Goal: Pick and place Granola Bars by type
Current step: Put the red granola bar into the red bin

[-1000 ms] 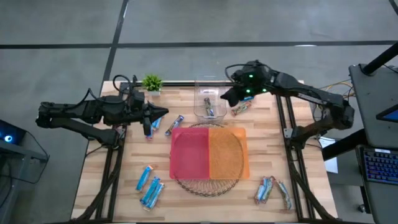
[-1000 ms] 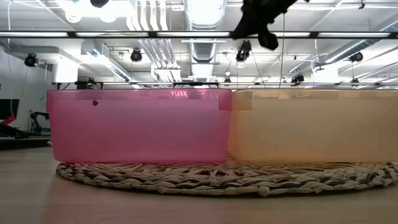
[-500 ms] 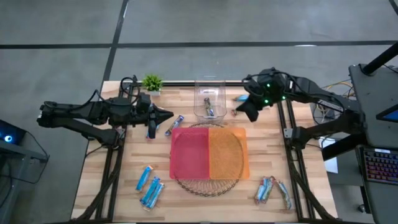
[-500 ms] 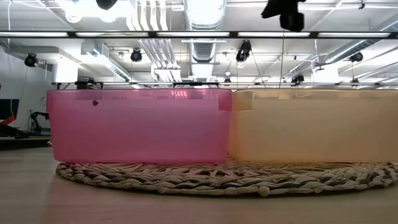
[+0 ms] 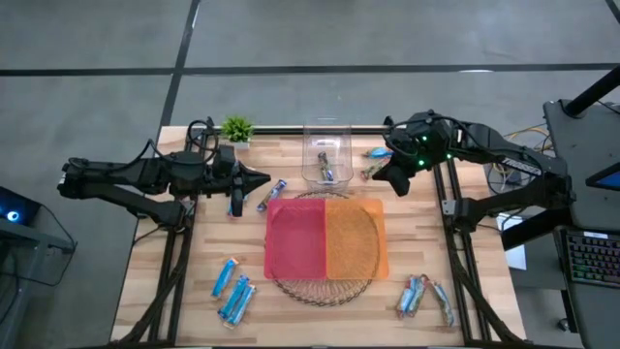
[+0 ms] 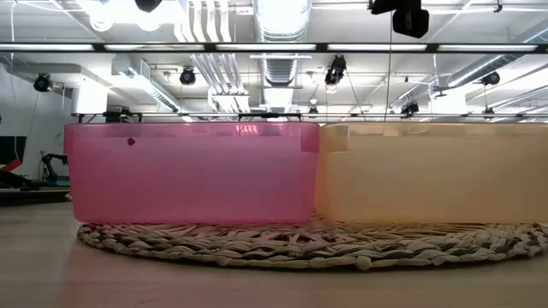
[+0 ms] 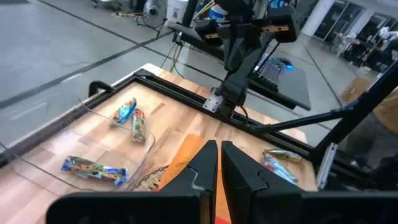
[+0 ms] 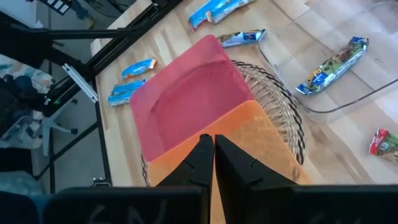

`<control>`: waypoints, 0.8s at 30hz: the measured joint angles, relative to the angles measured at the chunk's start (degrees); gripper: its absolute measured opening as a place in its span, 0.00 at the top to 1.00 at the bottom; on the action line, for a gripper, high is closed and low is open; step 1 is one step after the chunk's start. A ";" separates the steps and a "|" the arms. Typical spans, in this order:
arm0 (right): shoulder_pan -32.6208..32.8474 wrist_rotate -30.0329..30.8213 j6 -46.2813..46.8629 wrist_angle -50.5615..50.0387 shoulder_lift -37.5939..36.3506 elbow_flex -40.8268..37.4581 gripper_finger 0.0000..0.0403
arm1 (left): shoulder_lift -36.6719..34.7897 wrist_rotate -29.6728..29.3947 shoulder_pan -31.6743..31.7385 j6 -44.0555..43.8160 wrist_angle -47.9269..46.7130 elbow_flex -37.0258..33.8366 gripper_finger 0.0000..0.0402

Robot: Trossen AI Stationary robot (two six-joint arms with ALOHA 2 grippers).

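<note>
Granola Bars lie scattered flat on the wooden table: one inside a clear container [image 5: 325, 163], two beside it [image 5: 373, 163], two near my left gripper [image 5: 254, 198], a blue cluster at the near left [image 5: 232, 289] and another at the near right [image 5: 423, 296]. My left gripper [image 5: 263, 178] hovers shut, left of the container, pointing toward the table's right. My right gripper [image 5: 390, 184] hangs shut above the table, right of the container and near the orange bin's far right corner. Its fingers [image 8: 208, 152] hold nothing, and neither do my left gripper's fingers [image 7: 214, 163].
A pink bin [image 5: 295, 237] and an orange bin [image 5: 356, 237] stand side by side on a round woven mat [image 5: 325, 288] at the table's middle. A small green plant [image 5: 236, 128] sits at the far left. Bare wood lies between the bar clusters.
My right gripper has swung away from the clear container toward the table's right and near side, staying shut and high. My left gripper has crept a little toward the table's right. No bar has moved.
</note>
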 joint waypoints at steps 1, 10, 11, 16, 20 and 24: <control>0.00 0.00 -0.01 -0.02 0.02 0.00 0.98 | 0.00 -0.79 0.14 0.37 -0.11 0.17 0.99; 0.00 0.03 -1.35 0.07 0.02 0.00 0.98 | 1.22 -2.22 3.90 2.87 -16.21 8.71 0.99; 0.00 0.06 -1.37 0.07 0.02 0.00 0.98 | 1.46 -2.19 4.48 2.76 -19.05 10.09 0.99; 0.00 0.15 -1.56 0.10 0.02 0.00 0.98 | 1.84 -3.56 8.05 -1.38 -27.56 15.66 0.99; 0.00 0.83 -1.58 0.11 0.02 0.00 0.98 | 1.97 -3.69 9.45 -1.32 -29.64 18.11 0.94; 0.00 1.87 -1.56 0.11 0.04 0.00 0.98 | 1.91 -3.59 9.53 -0.48 -29.63 19.62 0.83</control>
